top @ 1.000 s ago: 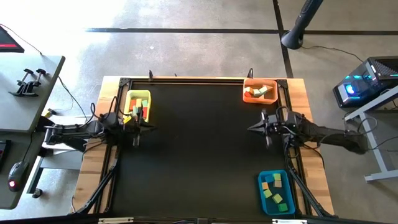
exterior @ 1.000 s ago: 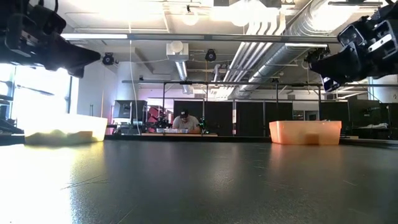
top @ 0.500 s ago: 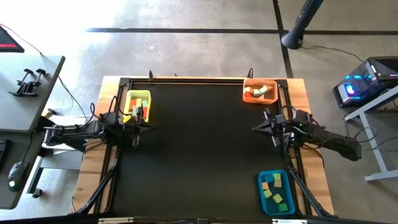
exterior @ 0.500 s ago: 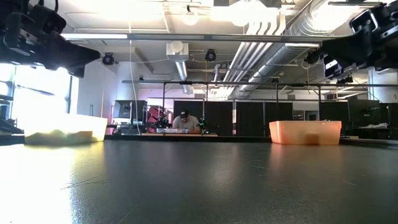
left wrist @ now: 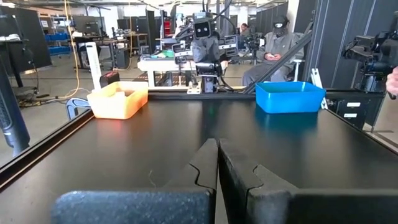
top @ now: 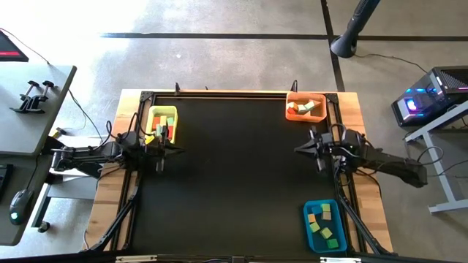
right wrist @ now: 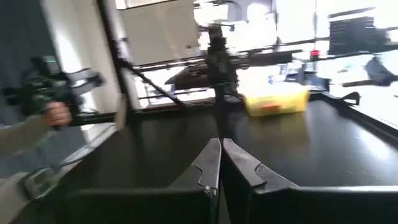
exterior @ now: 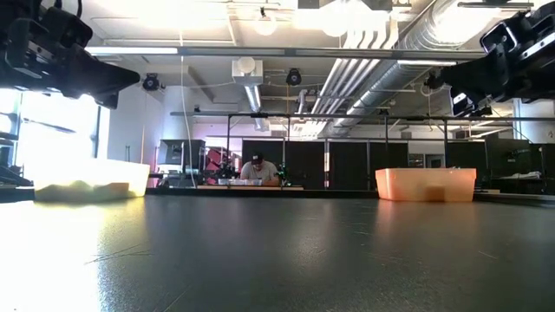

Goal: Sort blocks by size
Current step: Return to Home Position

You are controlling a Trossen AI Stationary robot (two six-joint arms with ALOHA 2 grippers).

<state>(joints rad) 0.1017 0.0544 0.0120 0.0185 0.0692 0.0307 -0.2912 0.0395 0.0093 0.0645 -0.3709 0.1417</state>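
Note:
Several small coloured blocks lie in the yellow bin (top: 161, 122) at the far left, the orange bin (top: 305, 107) at the far right and the blue bin (top: 324, 226) at the near right. My left gripper (top: 175, 148) is shut and empty above the mat beside the yellow bin. My right gripper (top: 300, 150) is shut and empty above the mat, near the right edge, between the orange and blue bins. The shut fingers show in the left wrist view (left wrist: 217, 163) and the right wrist view (right wrist: 221, 163).
The black mat (top: 234, 175) between the two arms lies bare. People show beyond the table: one seated in the left wrist view (left wrist: 277, 53), one far off in the low view (exterior: 257, 170), and a hand holding a device (right wrist: 56, 112) in the right wrist view.
My right gripper has drifted a little toward the table's right edge and back, with its arm shifting; it stays shut. My left arm has kept still.

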